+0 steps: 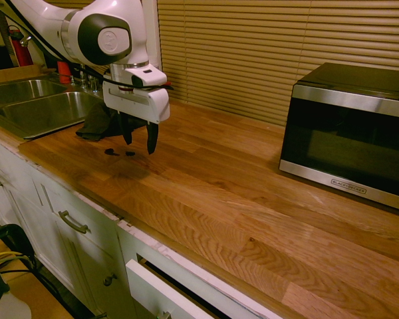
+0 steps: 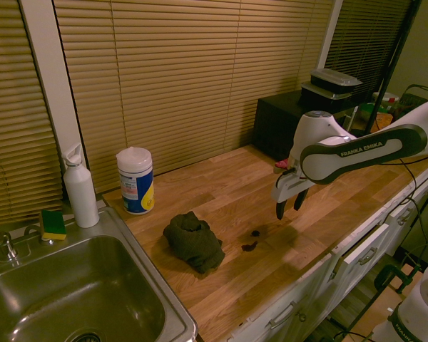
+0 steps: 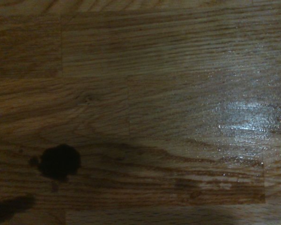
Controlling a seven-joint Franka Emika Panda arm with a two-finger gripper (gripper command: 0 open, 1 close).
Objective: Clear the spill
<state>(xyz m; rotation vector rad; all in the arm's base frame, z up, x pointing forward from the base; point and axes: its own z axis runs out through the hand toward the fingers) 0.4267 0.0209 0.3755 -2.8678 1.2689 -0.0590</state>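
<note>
The robot arm (image 2: 364, 153) is wht w/ big dark gray oval bits, a rnd logo, "FRANKA EMIKA" in wht letters, blk cable & blk fingers (image 2: 299, 200).

Kitchen, domestic. Landmark: sink (image 2: 78, 292), steel, two basins, set into the worktop. At its rim: tap (image 2: 5, 246); sponge (image 2: 53, 225), yellow and green; white bottle (image 2: 81, 191). Beside it: wood-plank worktop (image 1: 239, 199), with tub of wipes (image 2: 135, 181) near the sink. Well apart from the sink, same worktop: microwave (image 1: 352, 136), black and steel. Below worktop level: white cabinets (image 1: 86, 246), metal pulls. Behind the sink: slatted blinds (image 2: 200, 78).
</note>
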